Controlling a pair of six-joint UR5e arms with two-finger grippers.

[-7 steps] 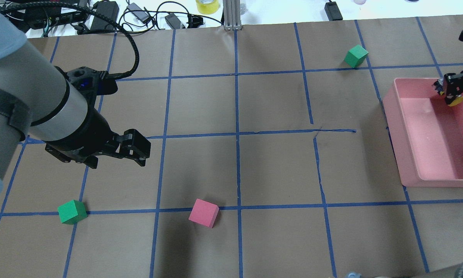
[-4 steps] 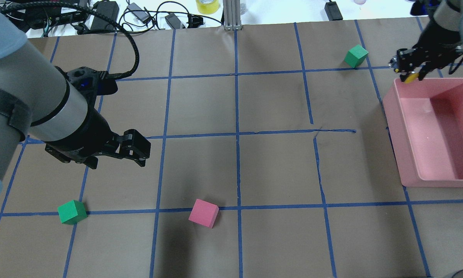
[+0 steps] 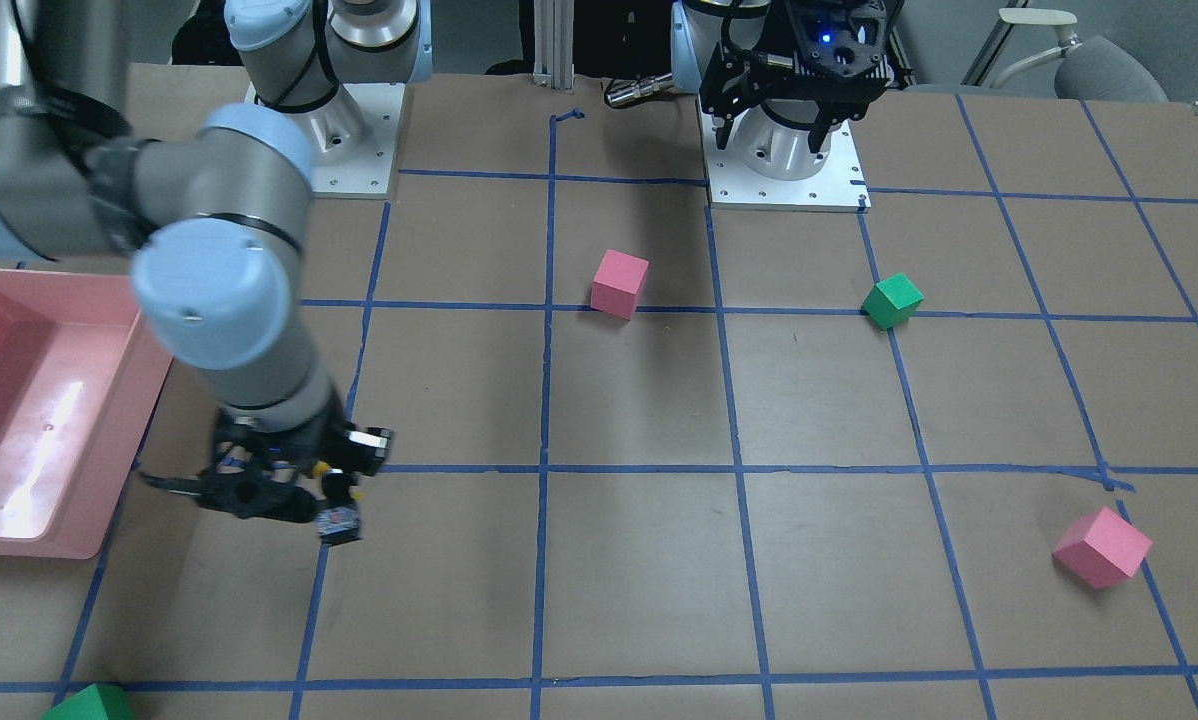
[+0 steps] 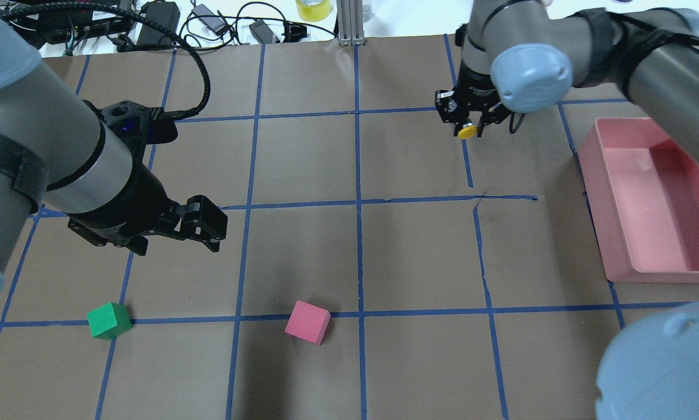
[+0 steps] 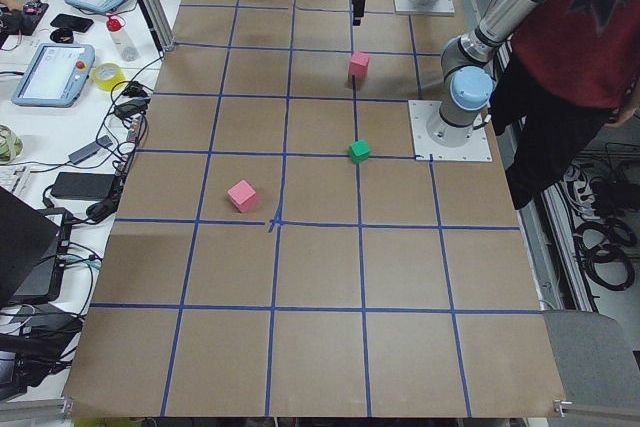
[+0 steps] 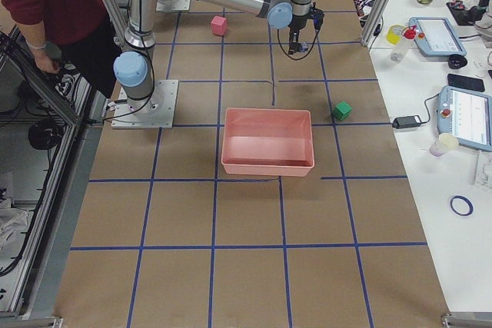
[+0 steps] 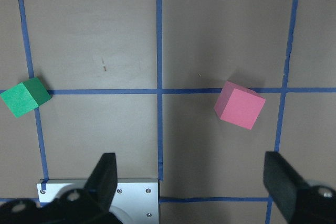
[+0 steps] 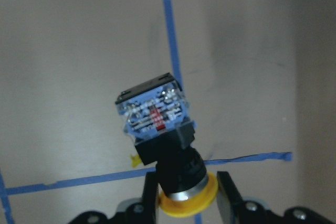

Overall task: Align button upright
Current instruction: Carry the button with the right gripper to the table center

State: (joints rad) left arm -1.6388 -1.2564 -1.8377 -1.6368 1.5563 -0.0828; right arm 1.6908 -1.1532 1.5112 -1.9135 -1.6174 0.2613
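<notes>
Clamping the button [image 4: 469,132], the right pincer [image 4: 468,121] hangs apart from the bin's rim [image 4: 589,175].

No text legible anywhere, red patch on button [image 8: 167,150] base too blurred

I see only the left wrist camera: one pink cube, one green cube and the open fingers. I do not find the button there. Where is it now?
Observer: The right gripper has it. It is shut on the button.
Operator: Is it upright in the grip?
Observer: It does not look so. In the right wrist view the yellow cap sits between the fingers, and the contact block points up the picture.
Operator: What is under it?
Observer: In the overhead view it is over bare paper. The pink bin lies apart from it, to the side.
</notes>
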